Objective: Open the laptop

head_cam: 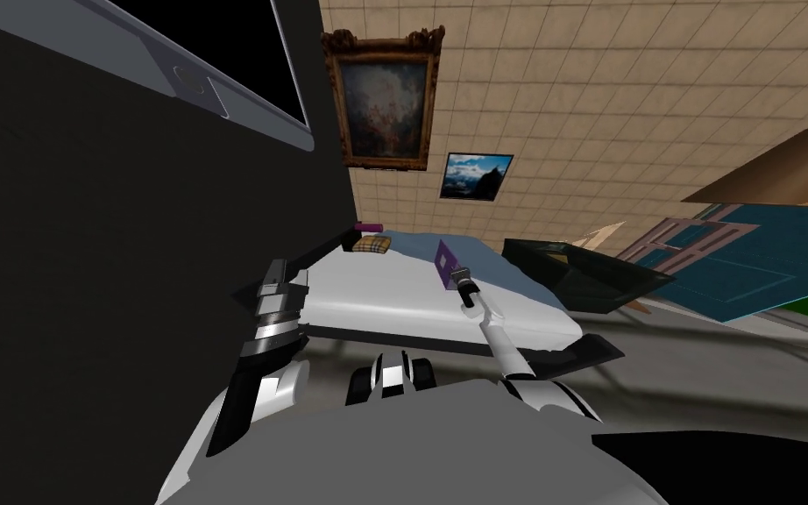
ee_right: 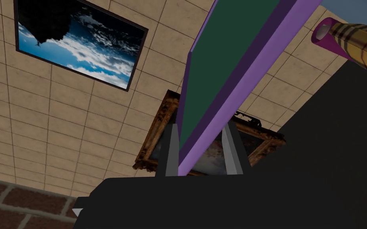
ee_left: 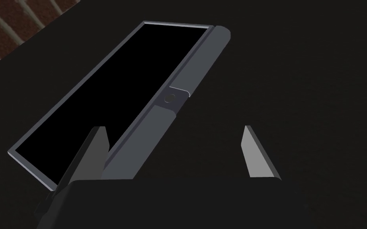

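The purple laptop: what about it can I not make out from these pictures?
- Base and hinge: in the right wrist view, the dark body of the right tool cuts off the purple laptop panel with dark green face.
- Opening angle: too small in the head view.
- Panel's far end: cut off by the right wrist view's edge.

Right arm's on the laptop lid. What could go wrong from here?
1. The right tool pinches the laptop lid only by its thin purple edge, so it could slip as the lid swings.
2. The plaid roll lies near the lid, and pushing the lid back might strike it.
3. The left tool hangs open close to the wall screen, where a torso shift could bump it.
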